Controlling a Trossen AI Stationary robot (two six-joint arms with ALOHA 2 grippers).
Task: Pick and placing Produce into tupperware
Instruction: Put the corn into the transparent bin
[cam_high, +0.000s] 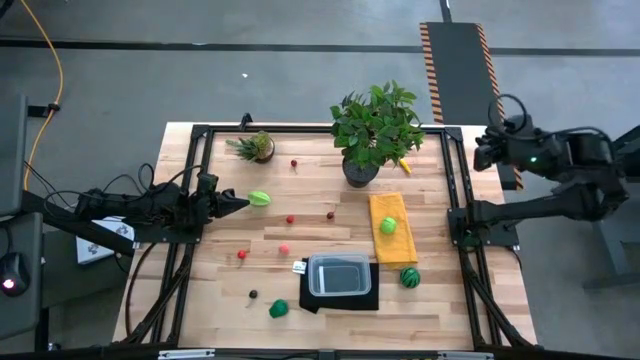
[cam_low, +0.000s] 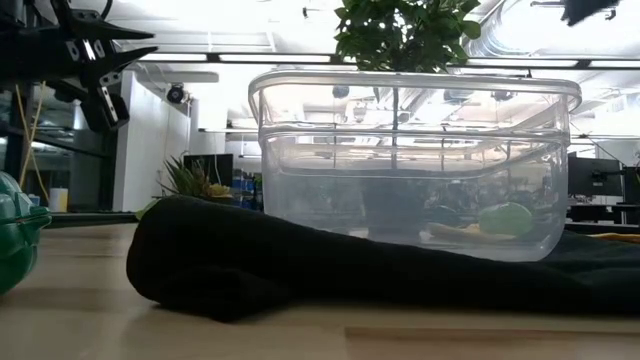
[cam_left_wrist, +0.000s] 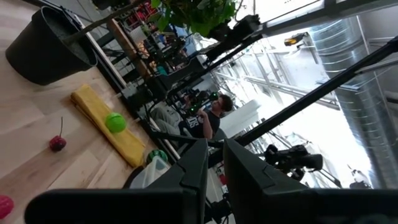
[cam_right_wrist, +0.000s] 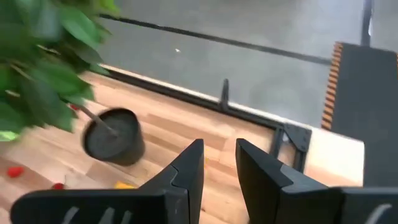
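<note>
black mat under empty tupperware; produce scattered.

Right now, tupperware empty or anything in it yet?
Empty. From above, the tupperware shows only its clear floor on the black mat; the table-level view shows no produce inside.

Pale wooden table, black-framed, bearing scattered produce, two potted plants, yellow cloth, black mat under tupperware.
</note>
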